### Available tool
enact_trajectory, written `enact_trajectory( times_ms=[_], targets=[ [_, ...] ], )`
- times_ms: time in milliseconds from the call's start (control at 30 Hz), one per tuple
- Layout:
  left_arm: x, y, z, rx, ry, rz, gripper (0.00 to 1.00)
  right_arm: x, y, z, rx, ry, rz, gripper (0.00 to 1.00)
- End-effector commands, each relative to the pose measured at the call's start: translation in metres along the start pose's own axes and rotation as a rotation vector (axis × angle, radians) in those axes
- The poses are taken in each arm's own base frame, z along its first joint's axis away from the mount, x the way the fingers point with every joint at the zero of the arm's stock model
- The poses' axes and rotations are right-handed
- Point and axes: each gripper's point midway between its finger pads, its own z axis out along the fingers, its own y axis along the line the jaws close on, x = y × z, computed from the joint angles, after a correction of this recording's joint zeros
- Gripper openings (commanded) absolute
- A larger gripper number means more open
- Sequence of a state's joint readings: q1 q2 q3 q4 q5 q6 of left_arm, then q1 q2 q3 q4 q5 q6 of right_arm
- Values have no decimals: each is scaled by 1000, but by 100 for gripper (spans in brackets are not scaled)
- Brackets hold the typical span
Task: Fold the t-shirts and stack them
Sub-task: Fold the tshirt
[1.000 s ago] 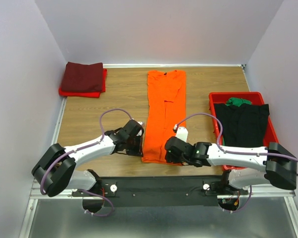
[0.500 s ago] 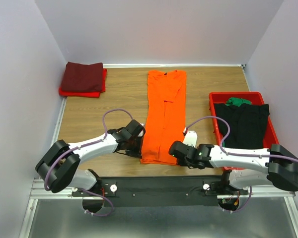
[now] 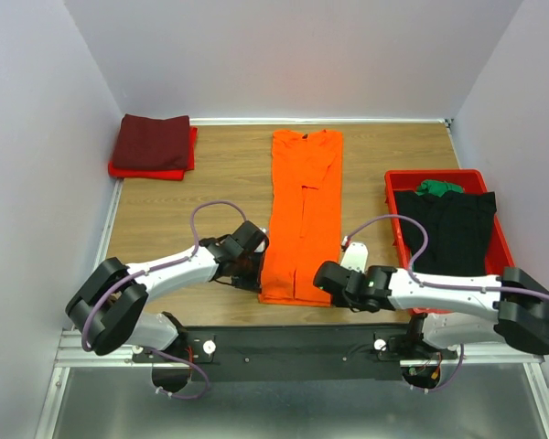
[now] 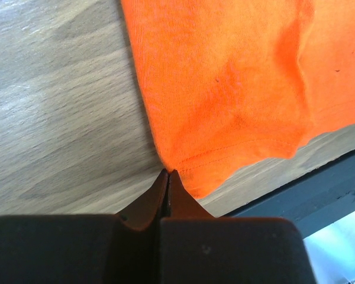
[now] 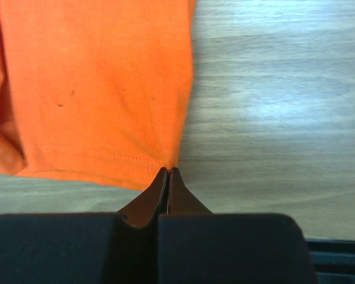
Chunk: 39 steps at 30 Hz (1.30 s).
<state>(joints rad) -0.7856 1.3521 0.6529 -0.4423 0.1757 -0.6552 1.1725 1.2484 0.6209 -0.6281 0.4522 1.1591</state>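
Observation:
An orange t-shirt (image 3: 304, 206) lies folded into a long strip down the middle of the wooden table, its hem nearest the arms. My left gripper (image 3: 256, 274) is shut on the hem's left corner (image 4: 176, 168). My right gripper (image 3: 322, 277) is shut on the hem's right corner (image 5: 171, 161). Both sets of fingertips pinch the cloth right at its edge (image 4: 168, 173) (image 5: 168, 170). A dark maroon t-shirt (image 3: 152, 141) lies folded on a red one (image 3: 146, 170) at the far left. Inside the red tray, a black t-shirt (image 3: 450, 229) covers most of a green one (image 3: 437, 187).
The red plastic tray (image 3: 395, 215) stands at the right, close to my right arm. The table's near edge with a black rail (image 3: 293, 343) runs just under both grippers. White walls close in the left, back and right.
My right gripper has slid to the right along the hem to the shirt's corner and closed on it. The left gripper has edged slightly nearer, still shut.

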Motion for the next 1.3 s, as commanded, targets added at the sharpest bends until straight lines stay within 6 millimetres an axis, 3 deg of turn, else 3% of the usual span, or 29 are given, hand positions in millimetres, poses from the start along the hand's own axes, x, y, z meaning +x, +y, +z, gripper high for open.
enact_trajectory(
  times_ms=[0,333,400,433,533,567,733,833,933,1033,1167,1267],
  targets=[
    [-3,-3,-5,-5,-1,30,0,-1,-25,-8,53,-29,21,0],
    [3,-19,-5,40,29,82,0,9,-28,-11,36,14,29,1],
    [3,-25,-6,61,34,95,1,10,-28,-10,47,21,14,9],
    [2,-27,-7,68,30,102,12,9,-27,-11,43,23,9,14],
    [-7,-33,-17,78,-7,118,27,4,-21,-16,11,15,7,35],
    [-11,-35,-23,79,-27,124,29,3,-19,-19,-4,13,-1,36],
    [-14,-32,-30,53,-47,115,30,-19,11,-42,-125,-21,-3,36],
    [-9,-30,-31,58,-49,99,30,-31,30,-47,-163,-45,-25,35],
    [-15,-36,-36,81,-79,88,29,-36,47,-38,-165,-51,-52,34],
    [-36,-65,-41,194,-156,72,26,-40,63,-28,-157,-66,-64,29],
    [-42,-92,-33,316,-180,55,23,-50,65,-22,-118,-112,-42,23],
    [-34,-104,-15,339,-154,74,20,-54,64,-24,-120,-133,-27,23]
  ],
)
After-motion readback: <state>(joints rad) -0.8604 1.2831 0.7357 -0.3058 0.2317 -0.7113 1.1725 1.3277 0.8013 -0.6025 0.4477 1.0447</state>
